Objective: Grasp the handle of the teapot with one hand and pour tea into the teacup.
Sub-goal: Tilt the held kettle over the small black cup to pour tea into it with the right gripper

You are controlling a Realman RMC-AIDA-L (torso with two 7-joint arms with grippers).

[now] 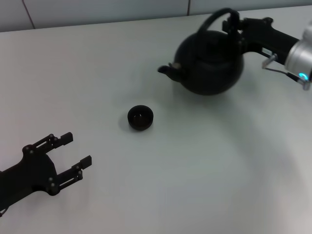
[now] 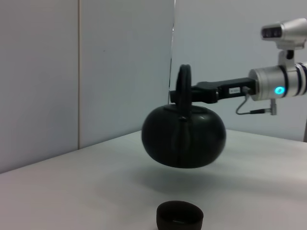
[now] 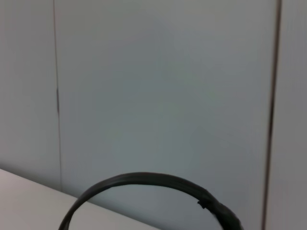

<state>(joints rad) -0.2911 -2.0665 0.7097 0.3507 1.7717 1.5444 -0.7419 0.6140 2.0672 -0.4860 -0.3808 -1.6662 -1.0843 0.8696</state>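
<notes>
The round black teapot hangs in the air above the white table, its spout pointing left toward the teacup. My right gripper is shut on the side of its arched black handle. In the left wrist view the teapot is clearly lifted off the table, with the handle held by the right gripper. The handle's arc shows in the right wrist view. The small black teacup stands on the table left of and nearer than the teapot; it also shows in the left wrist view. My left gripper is open and empty at the near left.
A pale panelled wall stands behind the table's far edge. The right arm's silver wrist with a lit blue light reaches in from the right.
</notes>
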